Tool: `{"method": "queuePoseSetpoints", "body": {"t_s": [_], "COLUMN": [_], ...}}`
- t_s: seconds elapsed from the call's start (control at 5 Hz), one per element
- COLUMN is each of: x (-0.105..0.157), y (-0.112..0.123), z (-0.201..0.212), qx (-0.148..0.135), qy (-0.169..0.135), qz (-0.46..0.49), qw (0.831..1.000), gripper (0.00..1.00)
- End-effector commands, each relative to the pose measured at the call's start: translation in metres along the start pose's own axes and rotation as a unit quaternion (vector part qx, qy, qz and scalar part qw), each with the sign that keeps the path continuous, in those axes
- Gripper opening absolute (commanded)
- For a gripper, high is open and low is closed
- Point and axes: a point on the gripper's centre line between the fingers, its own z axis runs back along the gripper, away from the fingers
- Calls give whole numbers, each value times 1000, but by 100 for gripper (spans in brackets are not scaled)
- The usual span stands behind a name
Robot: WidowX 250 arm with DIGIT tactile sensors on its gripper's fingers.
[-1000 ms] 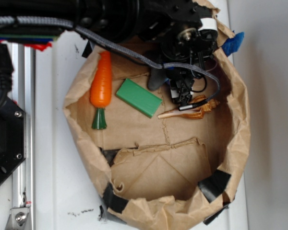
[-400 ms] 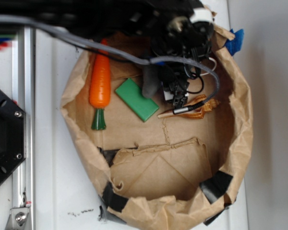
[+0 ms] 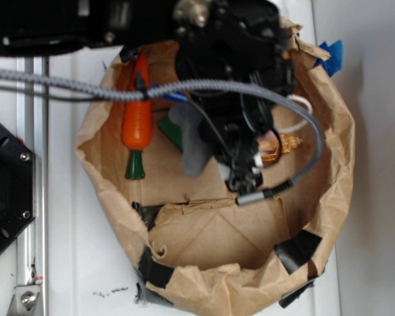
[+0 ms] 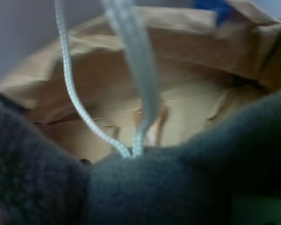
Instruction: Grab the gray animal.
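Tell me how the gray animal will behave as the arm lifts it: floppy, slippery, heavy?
The gray animal looks like soft fleece, so it will probably sag and dangle. The fuzzy surface seen in the wrist view should resist slipping. It seems light; its white cord could snag.

A small dark-gray plush animal [image 3: 192,141], soft and fuzzy, hangs lengthwise over the middle of the brown paper tray [image 3: 336,164], toward its far edge. A thin white cord loop [image 4: 79,101] rises from its back.
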Motion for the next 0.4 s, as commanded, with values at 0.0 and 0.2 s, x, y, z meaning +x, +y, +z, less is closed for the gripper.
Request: {"method": "queuePoseSetpoints", "body": {"t_s": [0.0, 0.2], "x": [-9, -14], "y": [-8, -4], "z": [17, 15], "qx": [-11, 15], "qy": [21, 6], "qz": [16, 18], "qw": [1000, 1000], "gripper": [0, 0]}}
